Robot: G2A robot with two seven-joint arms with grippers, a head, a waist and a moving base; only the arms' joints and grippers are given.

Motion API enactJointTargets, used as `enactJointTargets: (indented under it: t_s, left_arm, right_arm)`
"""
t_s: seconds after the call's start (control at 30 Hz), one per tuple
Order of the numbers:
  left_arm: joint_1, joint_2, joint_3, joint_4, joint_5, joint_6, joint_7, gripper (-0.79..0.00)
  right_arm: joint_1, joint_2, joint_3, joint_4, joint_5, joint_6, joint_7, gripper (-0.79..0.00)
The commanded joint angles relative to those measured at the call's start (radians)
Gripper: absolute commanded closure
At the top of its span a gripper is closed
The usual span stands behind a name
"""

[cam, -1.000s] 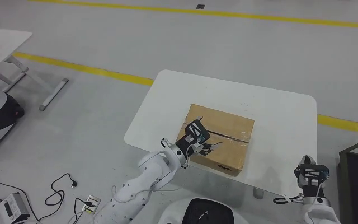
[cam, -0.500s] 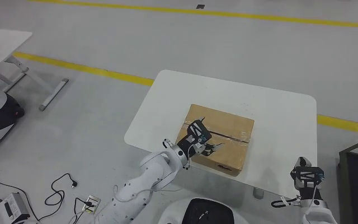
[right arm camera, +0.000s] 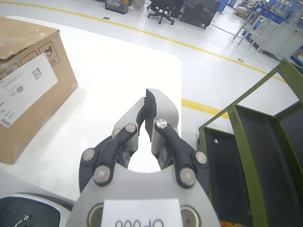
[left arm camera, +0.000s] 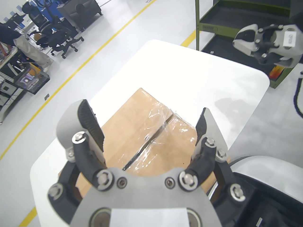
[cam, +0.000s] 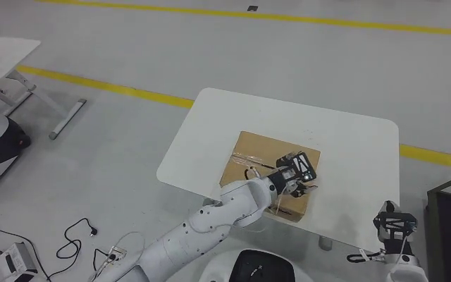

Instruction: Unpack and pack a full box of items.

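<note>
One white table (cam: 352, 141) holds cardboard box (cam: 268, 148); grey floor (cam: 141, 49), yellow lines (cam: 106, 86).

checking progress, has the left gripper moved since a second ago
Yes: the left gripper moved rightward along the box, from its left end to its right end.

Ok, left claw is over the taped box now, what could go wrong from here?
1. Clear tape covers the seam of the box, and the open left claw hangs above it: it may skid on the film rather than catch an edge.
2. The box sits close to the table's near edge. The shut right claw is apart from it, by the green cart, so nothing braces it and a pull could drag it off.
</note>
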Motion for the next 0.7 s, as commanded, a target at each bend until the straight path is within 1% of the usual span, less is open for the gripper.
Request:
enactJointTargets:
  t_s: [0.0, 0.13, 0.23, 0.27, 0.3, 0.33, 0.37, 0.5, 0.6, 0.67]
  left_arm:
    - [-0.030, -0.011, 0.036, 0.041, 0.035, 0.010, -0.009, -0.785]
    - [-0.065, -0.031, 0.089, 0.106, 0.090, 0.021, -0.026, -0.785]
    - [-0.079, -0.043, 0.110, 0.145, 0.097, 0.028, -0.036, -0.785]
    - [-0.083, -0.047, 0.114, 0.157, 0.097, 0.030, -0.037, -0.705]
    - [-0.087, -0.051, 0.117, 0.167, 0.097, 0.032, -0.036, -0.659]
    - [-0.091, -0.054, 0.119, 0.179, 0.100, 0.034, -0.035, -0.582]
    - [-0.094, -0.056, 0.120, 0.191, 0.103, 0.038, -0.037, -0.557]
    - [-0.112, -0.067, 0.123, 0.230, 0.128, 0.054, -0.052, -0.545]
    - [-0.118, -0.073, 0.119, 0.244, 0.137, 0.062, -0.063, -0.483]
    - [-0.122, -0.076, 0.120, 0.248, 0.149, 0.060, -0.069, -0.499]
  right_arm:
    - [-0.005, 0.000, 0.008, 0.002, 0.003, 0.002, -0.001, 0.000]
    - [-0.011, 0.000, 0.016, 0.007, 0.009, 0.005, 0.001, 0.000]
    - [-0.015, -0.001, 0.015, 0.006, 0.009, 0.008, 0.001, 0.000]
    - [-0.015, -0.002, 0.015, 0.006, 0.010, 0.010, 0.002, 0.000]
    - [-0.016, -0.002, 0.014, 0.006, 0.009, 0.011, 0.003, 0.000]
    - [-0.016, -0.002, 0.013, 0.006, 0.007, 0.012, 0.003, 0.000]
    - [-0.015, -0.003, 0.013, 0.006, 0.007, 0.013, 0.003, 0.000]
    - [-0.014, -0.004, 0.013, 0.005, 0.006, 0.013, 0.005, 0.000]
    - [-0.012, -0.004, 0.013, 0.004, 0.007, 0.013, 0.005, 0.000]
    - [-0.012, -0.005, 0.012, 0.002, 0.005, 0.012, 0.004, 0.000]
